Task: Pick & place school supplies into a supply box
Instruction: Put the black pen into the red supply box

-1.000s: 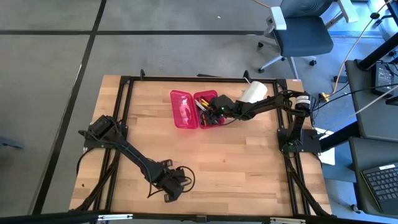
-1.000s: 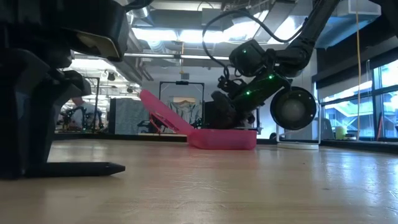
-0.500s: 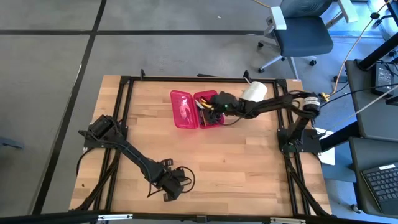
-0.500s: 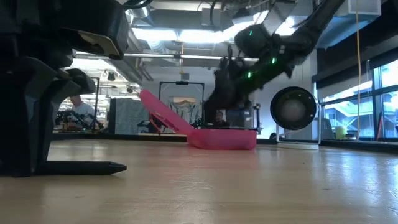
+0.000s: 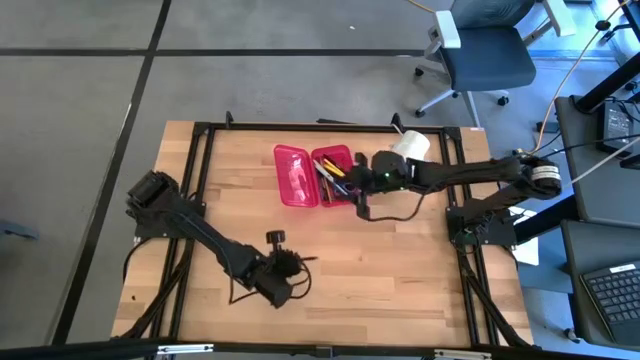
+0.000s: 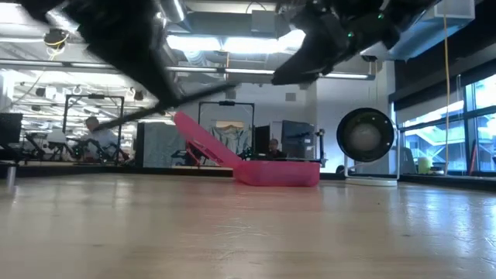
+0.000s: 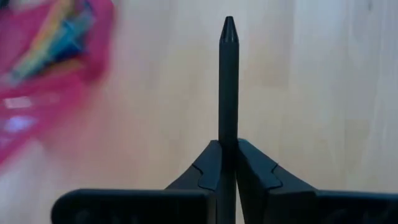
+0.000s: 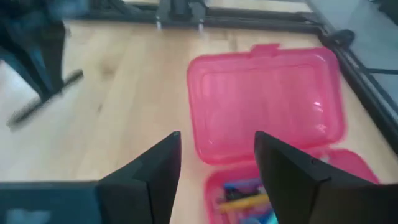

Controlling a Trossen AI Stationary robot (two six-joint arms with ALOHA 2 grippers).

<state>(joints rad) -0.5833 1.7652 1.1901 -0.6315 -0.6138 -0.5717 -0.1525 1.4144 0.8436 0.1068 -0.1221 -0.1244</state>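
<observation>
The supply box (image 5: 316, 176) lies open at the table's far middle. Its pink lid (image 8: 267, 99) slopes up to the left, and its base (image 5: 336, 176) holds several coloured pens and pencils (image 8: 245, 194). My right gripper (image 5: 360, 192) hovers open just right of and above the base, its fingers (image 8: 155, 171) empty. My left gripper (image 5: 288, 264) is near the table's front, left of centre, shut on a thin black pen (image 7: 228, 74). In the low view the pen (image 6: 139, 116) is in the air, tilted. My left gripper pinches the black pen's shaft (image 7: 228, 134) between its two fingers. The pen runs across the fingers, and its pointed tip (image 7: 228, 26) sticks out well to one side of them. The fingers slant downward. The pen is lifted clear of the table; its rear end sticks out on the other side of the gripper.
A big white roll (image 5: 410, 147) stands at the far right of the table, just beyond my right arm. A black frame (image 5: 205, 150) runs along the table's edges. Bare wood (image 5: 400, 270) stretches between the two grippers.
My left gripper has risen and turned with the black pen, which lay on the table before and now hangs clear and tilted. My right gripper has risen out of the box's base and drawn back a little toward the table's right and near side, staying open.
</observation>
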